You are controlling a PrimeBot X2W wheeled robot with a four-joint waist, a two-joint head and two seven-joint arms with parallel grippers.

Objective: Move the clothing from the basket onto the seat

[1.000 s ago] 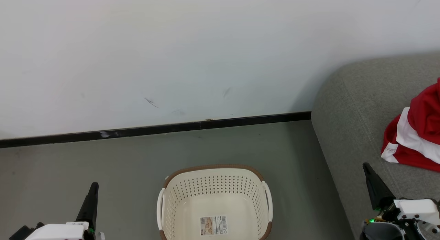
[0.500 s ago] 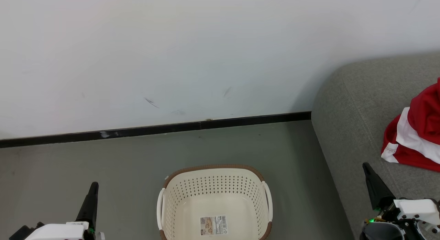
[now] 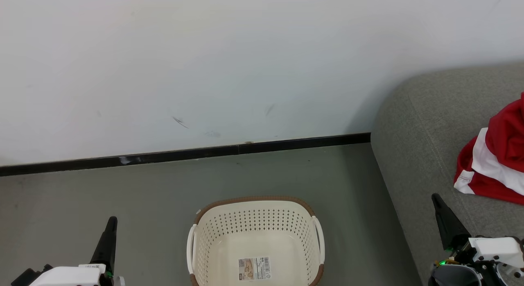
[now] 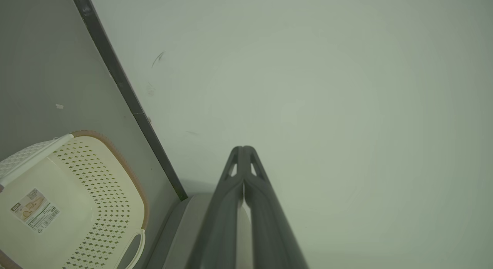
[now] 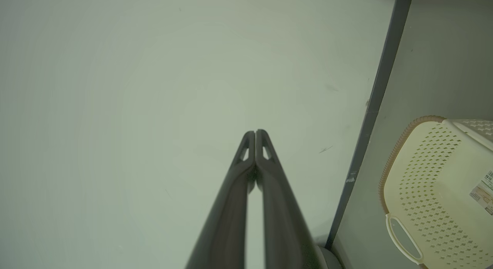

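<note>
The cream-white basket [image 3: 204,245] with a brown rim stands on the floor at bottom centre, holding nothing but its bottom label. Red clothing [image 3: 497,163] with white stripes lies on the grey seat [image 3: 413,134] at the right edge. My left gripper [image 3: 111,221] is shut at lower left, left of the basket. Shut too, my right gripper [image 3: 436,198] points up at lower right over the seat's edge. In the left wrist view the shut left gripper [image 4: 243,148] points at the wall with the basket [image 4: 100,176] at left. The right wrist view shows the right gripper [image 5: 255,132] shut, basket [image 5: 423,176] at right.
A white wall [image 3: 204,64] with a black baseboard [image 3: 184,154] runs behind the basket. Grey floor [image 3: 123,187] spreads between the wall, the basket and the seat.
</note>
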